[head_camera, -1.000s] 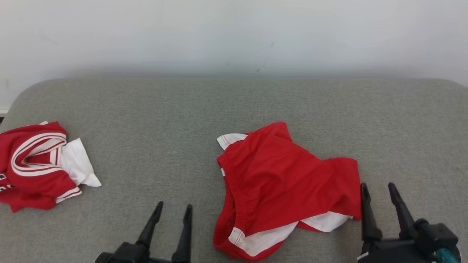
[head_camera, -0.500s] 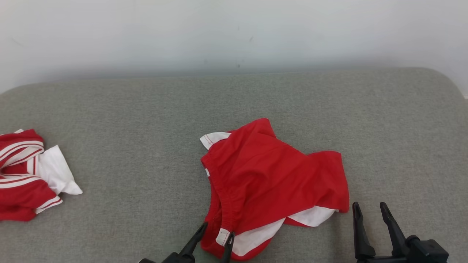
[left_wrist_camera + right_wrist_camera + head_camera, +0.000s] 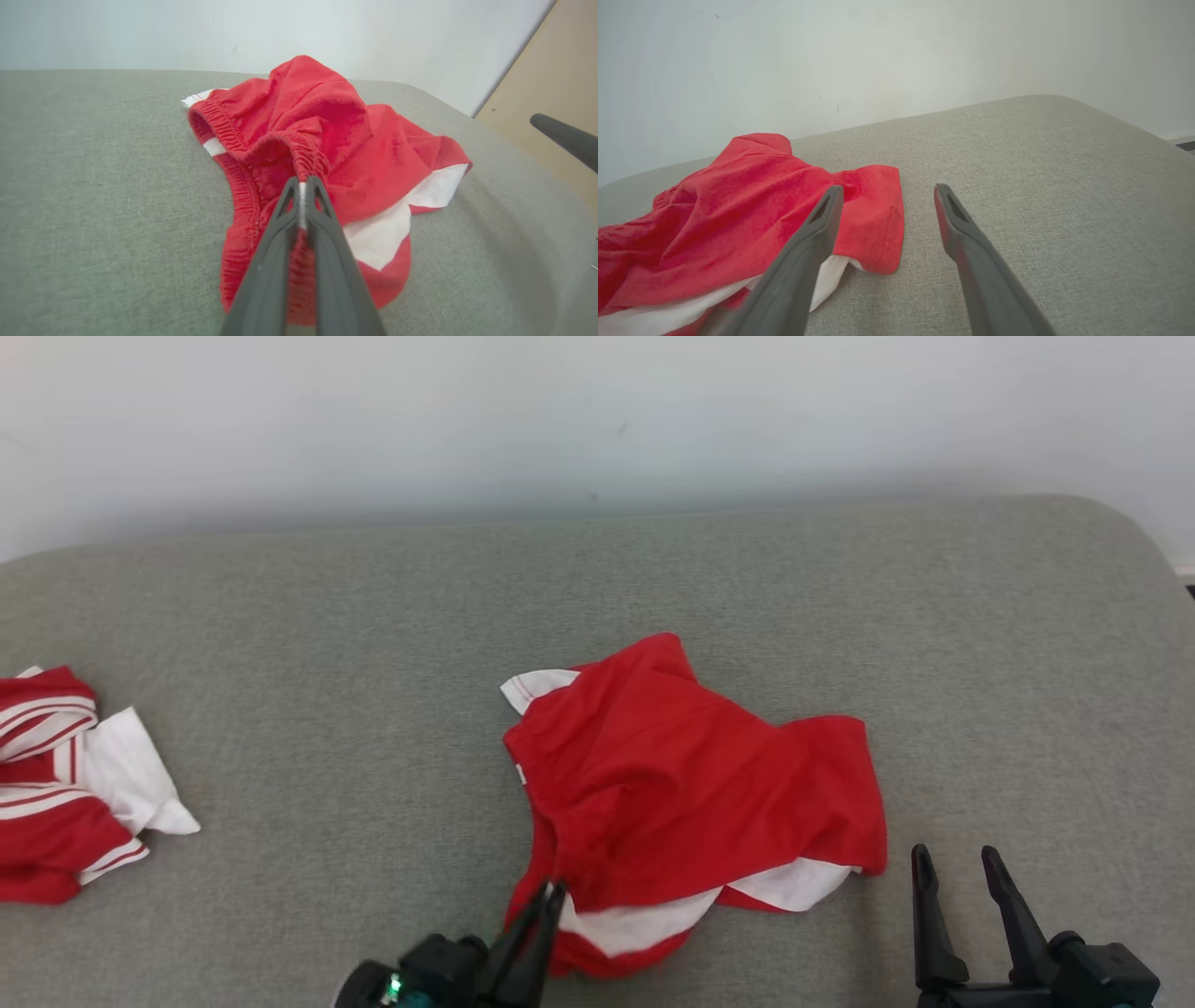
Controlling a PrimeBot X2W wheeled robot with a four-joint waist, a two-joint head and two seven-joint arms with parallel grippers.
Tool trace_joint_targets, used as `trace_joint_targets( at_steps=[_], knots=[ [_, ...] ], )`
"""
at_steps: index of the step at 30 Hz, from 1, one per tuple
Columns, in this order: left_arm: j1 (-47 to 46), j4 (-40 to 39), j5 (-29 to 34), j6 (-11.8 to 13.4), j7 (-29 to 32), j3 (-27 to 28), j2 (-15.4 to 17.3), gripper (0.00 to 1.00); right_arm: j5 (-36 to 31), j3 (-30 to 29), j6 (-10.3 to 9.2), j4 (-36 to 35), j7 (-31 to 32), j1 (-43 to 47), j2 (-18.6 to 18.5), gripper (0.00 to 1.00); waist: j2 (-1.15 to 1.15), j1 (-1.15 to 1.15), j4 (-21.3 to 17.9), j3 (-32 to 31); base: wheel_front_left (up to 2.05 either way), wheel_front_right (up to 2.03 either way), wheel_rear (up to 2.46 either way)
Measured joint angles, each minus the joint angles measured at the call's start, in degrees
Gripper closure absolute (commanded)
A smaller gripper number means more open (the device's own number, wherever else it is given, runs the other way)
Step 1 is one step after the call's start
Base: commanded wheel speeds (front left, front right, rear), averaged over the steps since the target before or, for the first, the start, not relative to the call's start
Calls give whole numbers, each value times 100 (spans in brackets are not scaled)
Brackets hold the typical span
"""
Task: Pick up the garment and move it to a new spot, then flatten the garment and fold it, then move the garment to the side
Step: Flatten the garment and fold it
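Red-and-white crumpled cloth shorts [image 3: 691,784] lie midway on the grey fabric cushion [image 3: 327,644]
Near the cushion's front edge the left gripper [image 3: 553,891] pinches their waistband [image 3: 306,156]; the right gripper [image 3: 954,852] is spread, empty, there too

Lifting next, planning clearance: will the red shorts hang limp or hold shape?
Likely floppy: the red shorts lie crumpled in soft folds, so they should drape below the left pincer. Probably light, being thin cloth. Slipping seems unlikely, since the pincer is shut on the gathered elastic waistband.
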Motion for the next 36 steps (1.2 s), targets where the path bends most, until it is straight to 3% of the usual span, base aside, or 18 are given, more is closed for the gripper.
trace_joint_targets(
  at_steps=[9,17,18,19,20,36],
  knots=[
    [374,-907,-58,0,0,878,35,100,2,-76,0,33,0,-29,2,0,0,0,497,19,0,0,0],
    [943,-824,20,0,0,1392,18,100,-22,-110,0,190,0,-104,2,0,0,0,763,111,0,0,0],
    [940,-777,48,0,0,1396,4,82,-21,-108,0,219,0,-107,3,0,0,0,763,126,0,0,0],
    [938,-736,46,-1,0,1414,-14,38,-20,-101,0,245,0,-107,3,0,0,0,760,136,0,0,0],
    [937,-712,57,-1,0,1423,-20,0,-19,-92,0,258,0,-107,3,0,0,0,754,142,0,0,0],
    [979,-1503,748,-1,0,2112,-86,0,457,501,0,855,0,-23,4,0,0,0,693,60,0,0,0]
  ],
)
